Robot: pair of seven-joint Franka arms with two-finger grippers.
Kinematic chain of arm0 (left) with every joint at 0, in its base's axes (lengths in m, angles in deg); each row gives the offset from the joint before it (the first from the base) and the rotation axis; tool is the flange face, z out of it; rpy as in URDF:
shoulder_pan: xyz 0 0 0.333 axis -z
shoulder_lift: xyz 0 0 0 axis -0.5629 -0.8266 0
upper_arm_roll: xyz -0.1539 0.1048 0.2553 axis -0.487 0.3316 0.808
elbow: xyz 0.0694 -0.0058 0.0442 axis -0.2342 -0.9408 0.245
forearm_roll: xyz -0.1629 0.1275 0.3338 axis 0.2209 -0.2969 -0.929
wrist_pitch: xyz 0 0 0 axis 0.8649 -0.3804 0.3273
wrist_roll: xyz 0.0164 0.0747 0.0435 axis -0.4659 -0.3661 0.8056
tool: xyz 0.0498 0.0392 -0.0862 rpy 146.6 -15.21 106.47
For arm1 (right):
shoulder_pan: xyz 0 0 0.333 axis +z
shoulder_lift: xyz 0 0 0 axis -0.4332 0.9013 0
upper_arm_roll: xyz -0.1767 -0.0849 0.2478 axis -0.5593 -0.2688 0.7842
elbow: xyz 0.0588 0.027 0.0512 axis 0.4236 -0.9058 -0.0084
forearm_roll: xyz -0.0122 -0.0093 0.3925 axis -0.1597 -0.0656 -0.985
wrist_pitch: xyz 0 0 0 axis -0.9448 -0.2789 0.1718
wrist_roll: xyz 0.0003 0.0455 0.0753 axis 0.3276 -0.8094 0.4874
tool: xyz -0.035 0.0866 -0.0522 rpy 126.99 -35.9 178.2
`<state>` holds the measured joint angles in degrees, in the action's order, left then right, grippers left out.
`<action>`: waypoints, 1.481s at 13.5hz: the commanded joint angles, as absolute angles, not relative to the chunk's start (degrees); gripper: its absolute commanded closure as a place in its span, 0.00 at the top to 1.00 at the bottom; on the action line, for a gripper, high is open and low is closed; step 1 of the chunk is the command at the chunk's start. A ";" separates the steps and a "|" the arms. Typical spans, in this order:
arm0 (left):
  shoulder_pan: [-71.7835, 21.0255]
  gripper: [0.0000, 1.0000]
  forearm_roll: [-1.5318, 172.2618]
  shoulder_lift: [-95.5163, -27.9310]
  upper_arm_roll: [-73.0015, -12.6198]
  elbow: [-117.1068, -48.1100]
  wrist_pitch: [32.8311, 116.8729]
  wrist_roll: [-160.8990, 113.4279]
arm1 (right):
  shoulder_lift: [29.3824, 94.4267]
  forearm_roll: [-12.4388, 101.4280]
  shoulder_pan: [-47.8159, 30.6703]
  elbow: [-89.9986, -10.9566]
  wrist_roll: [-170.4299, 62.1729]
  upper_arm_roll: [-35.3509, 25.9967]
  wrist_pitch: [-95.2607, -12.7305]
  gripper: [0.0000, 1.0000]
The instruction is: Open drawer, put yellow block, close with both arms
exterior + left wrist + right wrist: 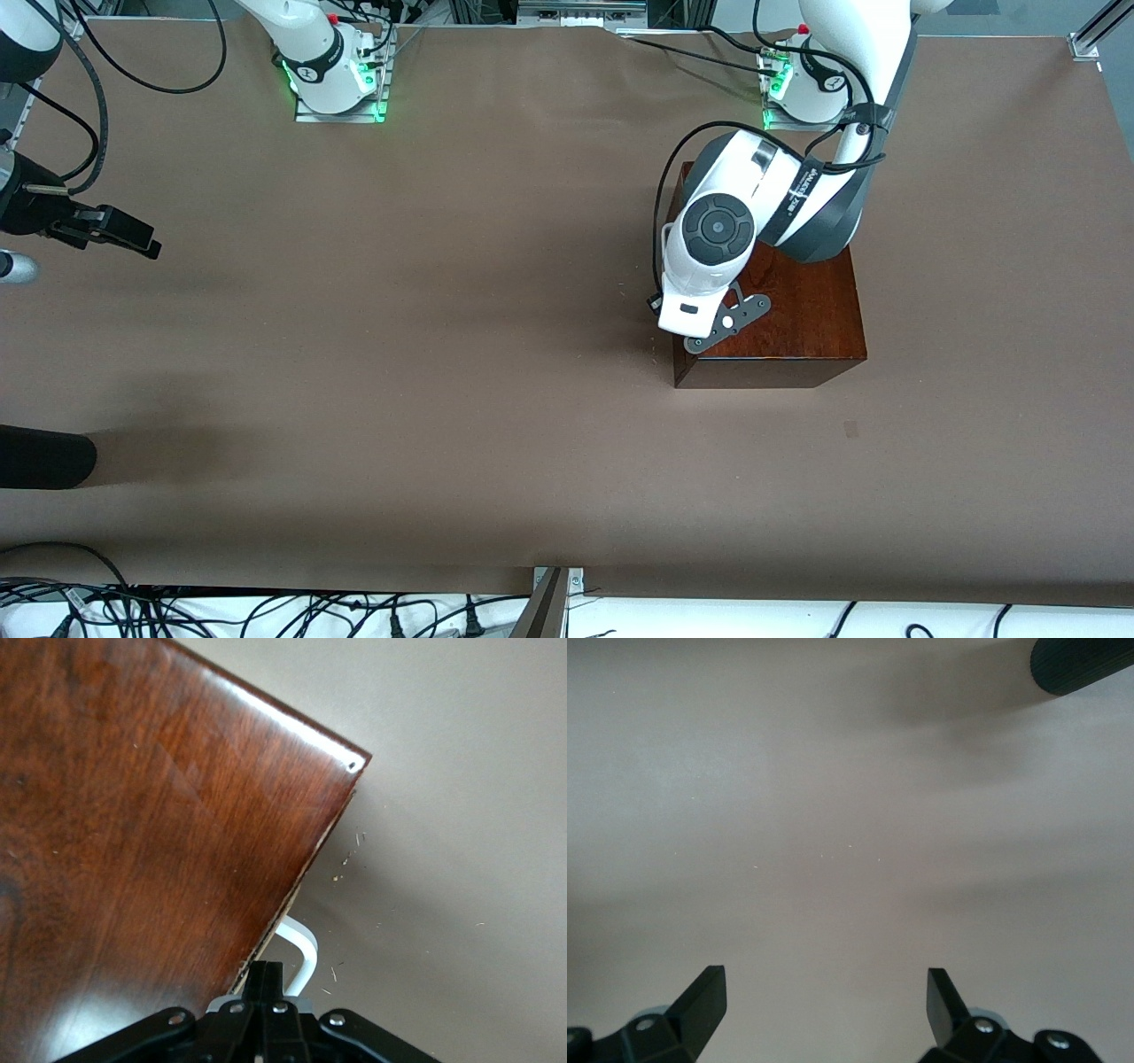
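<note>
The glossy reddish-brown wooden box (802, 310) stands toward the left arm's end of the table, and its drawer is closed. In the left wrist view, the box top (133, 815) fills the left part of the frame and the white handle (303, 950) sticks out from its edge. My left gripper (266, 969) is shut, its fingertips together at the box edge just beside the handle bar, with nothing between them. The left arm's hand (709, 266) hangs over that edge of the box. My right gripper (133, 237) is open and empty (824, 992) over bare table at the right arm's end. The yellow block is out of view.
A black rounded object (44, 456) reaches in from the table edge at the right arm's end, and it also shows in the right wrist view (1081, 660). Cables lie along the table's near edge (266, 611). The arm bases (337, 80) stand at the back.
</note>
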<state>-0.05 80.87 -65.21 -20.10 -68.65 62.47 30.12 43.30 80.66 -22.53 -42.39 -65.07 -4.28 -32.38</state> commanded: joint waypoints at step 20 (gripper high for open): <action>-16.49 1.00 80.15 -37.95 -11.39 -76.24 48.48 -25.51 | 43.10 82.57 -22.59 -41.29 -65.31 -4.24 -32.07 1.00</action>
<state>-15.51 81.55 -39.42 -11.54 -74.61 48.04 -21.78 43.29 82.17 -22.55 -42.30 -65.10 -4.28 -32.48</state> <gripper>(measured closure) 0.000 0.000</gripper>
